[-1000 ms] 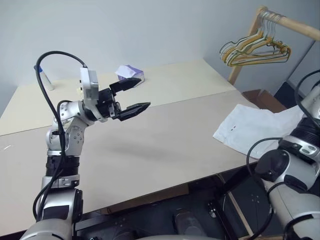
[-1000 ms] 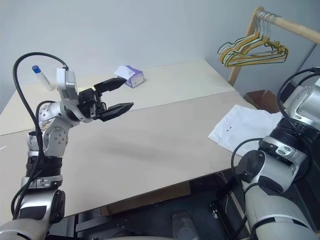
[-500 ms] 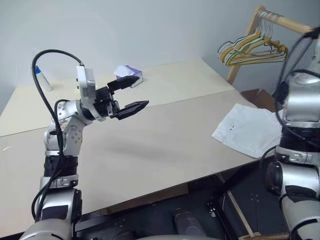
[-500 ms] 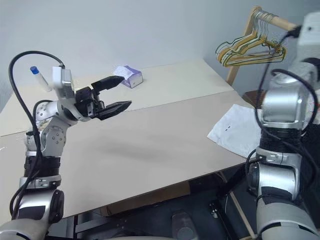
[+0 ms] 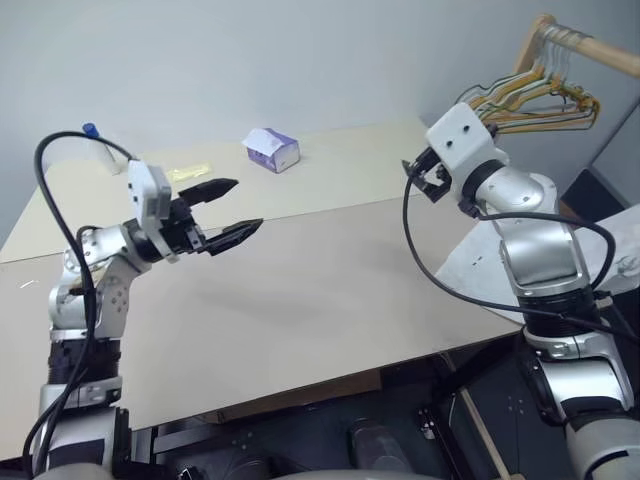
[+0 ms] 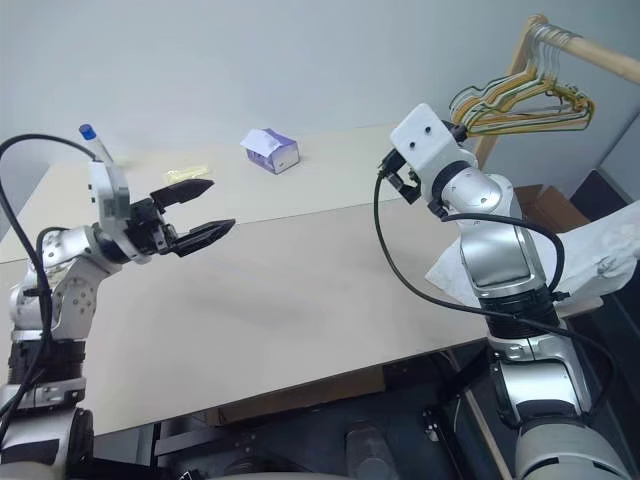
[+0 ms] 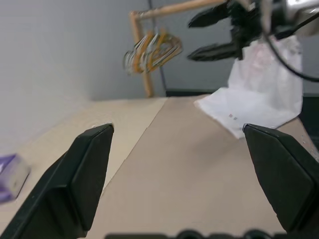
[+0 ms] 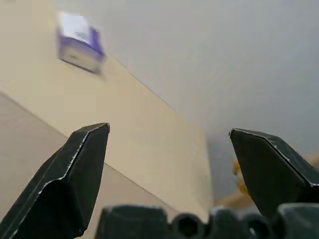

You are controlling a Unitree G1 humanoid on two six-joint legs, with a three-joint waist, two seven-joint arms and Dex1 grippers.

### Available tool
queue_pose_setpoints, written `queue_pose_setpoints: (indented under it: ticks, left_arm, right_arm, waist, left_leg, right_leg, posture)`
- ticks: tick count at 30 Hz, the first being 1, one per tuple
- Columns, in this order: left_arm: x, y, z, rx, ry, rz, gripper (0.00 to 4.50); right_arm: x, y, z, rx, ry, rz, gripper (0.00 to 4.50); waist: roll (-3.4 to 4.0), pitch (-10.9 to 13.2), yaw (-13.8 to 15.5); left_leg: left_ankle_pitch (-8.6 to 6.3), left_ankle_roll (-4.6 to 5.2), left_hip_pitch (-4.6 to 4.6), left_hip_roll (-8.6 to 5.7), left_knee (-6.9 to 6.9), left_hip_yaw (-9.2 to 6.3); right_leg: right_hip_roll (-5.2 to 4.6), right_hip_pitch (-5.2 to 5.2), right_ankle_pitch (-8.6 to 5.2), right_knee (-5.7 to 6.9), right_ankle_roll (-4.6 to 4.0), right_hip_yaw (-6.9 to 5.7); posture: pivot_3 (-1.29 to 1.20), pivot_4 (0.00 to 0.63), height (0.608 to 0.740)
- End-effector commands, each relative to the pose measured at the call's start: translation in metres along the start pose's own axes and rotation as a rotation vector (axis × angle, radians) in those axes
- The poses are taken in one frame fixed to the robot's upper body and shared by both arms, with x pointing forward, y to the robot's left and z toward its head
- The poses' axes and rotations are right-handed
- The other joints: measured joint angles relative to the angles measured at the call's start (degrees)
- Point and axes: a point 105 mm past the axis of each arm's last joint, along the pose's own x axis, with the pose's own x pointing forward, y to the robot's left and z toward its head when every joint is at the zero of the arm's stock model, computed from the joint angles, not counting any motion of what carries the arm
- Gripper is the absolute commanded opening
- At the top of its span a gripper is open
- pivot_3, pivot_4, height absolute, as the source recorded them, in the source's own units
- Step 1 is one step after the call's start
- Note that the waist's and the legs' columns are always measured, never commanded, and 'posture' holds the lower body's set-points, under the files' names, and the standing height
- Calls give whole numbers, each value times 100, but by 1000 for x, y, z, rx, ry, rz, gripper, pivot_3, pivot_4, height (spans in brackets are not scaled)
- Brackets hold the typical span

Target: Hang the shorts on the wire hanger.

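A beige table [image 5: 300, 300] carries white shorts [image 7: 259, 94], a purple box [image 5: 272, 150] and a bottle [image 5: 100, 145].

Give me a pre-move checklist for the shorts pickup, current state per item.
1. Left tool open and empty: ok.
2. Right tool open and empty: ok, fingers spread, nothing between them.
3. Shorts reachable: ok, lying crumpled at the table's right edge, partly hanging off it, beside the right arm.
4. Shorts free of clutter: ok, nothing rests on them.
5. Wire hanger located: cannot tell; a bunch of hangers hangs on the wooden rail, the single olive one cannot be picked out.
6. Table path between the tools: ok, the purple box sits far back.
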Motion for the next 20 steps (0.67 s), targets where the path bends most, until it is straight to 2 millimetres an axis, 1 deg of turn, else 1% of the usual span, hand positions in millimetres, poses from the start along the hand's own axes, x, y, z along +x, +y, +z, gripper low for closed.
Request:
queue_pose_setpoints:
  ticks: [1,4,7,9,15,18,20]
  left_arm:
    - [-15,-1,6,49,28,47,4500]
    - [-26,-6,-1,21,59,80,4500]
    - [-31,-15,-9,6,95,93,4500]
    - [-31,-22,-14,2,110,101,4500]
    - [-27,-28,-20,-4,120,120,4500]
    - [-27,-29,-21,0,125,117,4500]
    - [-26,-27,-21,0,129,125,4500]
  right_arm:
    - [-6,23,10,-13,-60,138,4471]
    - [-11,48,2,19,-42,270,4471]
    - [-16,71,-8,13,-22,385,4471]
    - [-17,80,-12,1,-16,424,4471]
    - [-13,89,-16,-34,-9,458,4471]
    - [-13,92,-17,-44,-8,461,4471]
    - [-13,93,-18,-41,-6,465,4471]
  waist:
    - [-9,0,111]
    - [-13,2,307]
    - [-16,3,542]
    - [-18,4,713]
    - [-23,3,1090]
    - [-24,3,1190]
    - [-24,3,1206]
  left_leg:
    - [0,0,0,0,0,7]
    - [0,0,-1,2,1,27]
    - [0,-1,-5,2,1,33]
    - [-1,-1,-5,2,1,36]
    - [0,-2,-7,2,2,42]
    - [0,-2,-11,2,3,42]
    - [0,-2,-12,2,3,42]
  right_leg:
    - [0,0,0,0,-1,-1]
    - [0,-3,0,0,-5,-7]
    - [1,-8,1,1,-8,-9]
    - [1,-7,1,-1,-9,-11]
    - [2,-8,0,-1,-19,-21]
    - [2,-9,0,-3,-20,-24]
    - [2,-9,-1,-4,-21,-26]
  posture:
    - [-34,0,740]
    - [7,0,740]
    - [59,0,740]
    - [76,0,740]
    - [98,0,740]
    - [100,0,740]
    - [102,0,740]
